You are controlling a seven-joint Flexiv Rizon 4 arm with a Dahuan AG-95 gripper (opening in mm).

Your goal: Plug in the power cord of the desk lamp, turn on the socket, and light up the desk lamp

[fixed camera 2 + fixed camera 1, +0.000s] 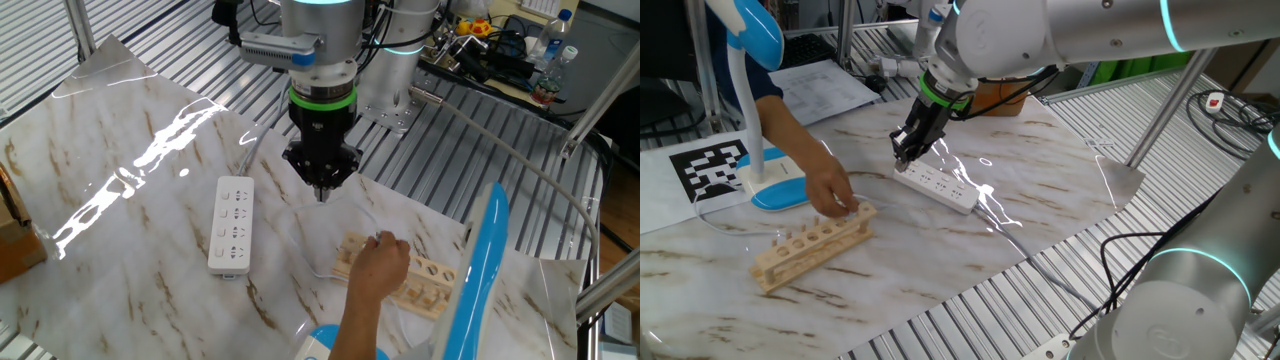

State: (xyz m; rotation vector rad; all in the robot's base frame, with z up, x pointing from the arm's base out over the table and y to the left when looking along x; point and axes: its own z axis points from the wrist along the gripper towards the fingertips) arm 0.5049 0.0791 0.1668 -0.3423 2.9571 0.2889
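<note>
Marble-look tabletop (1040, 150) carries the socket (937, 186), flat, centre. The gripper (322, 190) is held well above and to 1 side of it; fingers look pressed together, but pinching what can't be told. Desk lamp (752, 90) stands well apart. Judged step: plugging in; next calls for plug/outlet alignment.

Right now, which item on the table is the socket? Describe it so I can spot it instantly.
On the marble tabletop, look to the side of the robot's tool. The socket is the long flat white power strip with a row of outlets, unlike the wooden rack with round holes under a person's hand.
</note>
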